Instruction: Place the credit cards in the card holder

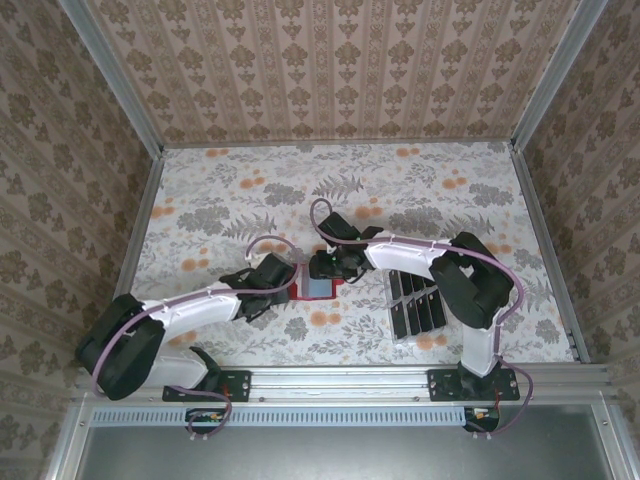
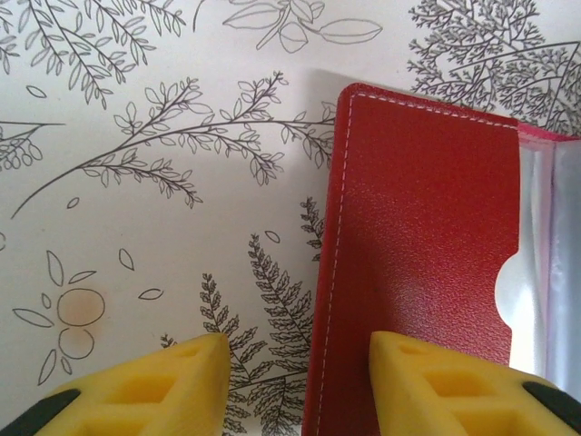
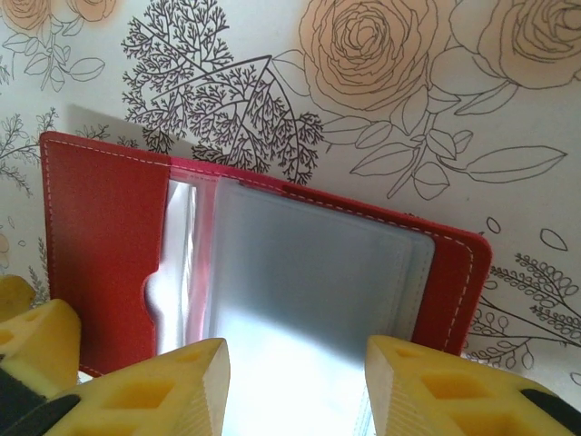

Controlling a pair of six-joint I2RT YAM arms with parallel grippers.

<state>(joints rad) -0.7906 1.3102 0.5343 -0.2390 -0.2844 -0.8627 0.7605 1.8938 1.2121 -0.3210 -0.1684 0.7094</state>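
The card holder [image 1: 318, 289] lies open on the flowered table between the two arms, red with clear plastic sleeves [image 3: 309, 272] inside. My left gripper [image 2: 300, 363] is open and straddles the holder's left edge: one yellow finger [image 2: 172, 386] is over the table, the other over the red flap [image 2: 418, 209]. My right gripper [image 3: 298, 363] is open just above the sleeves, with nothing between its fingers. Several black credit cards [image 1: 415, 300] stand in a clear slotted tray to the right of the holder.
The clear tray [image 1: 400, 338] sits near the right arm's base [image 1: 478, 385]. Patterned walls close in the table on three sides. The far half of the table [image 1: 400, 190] is bare cloth.
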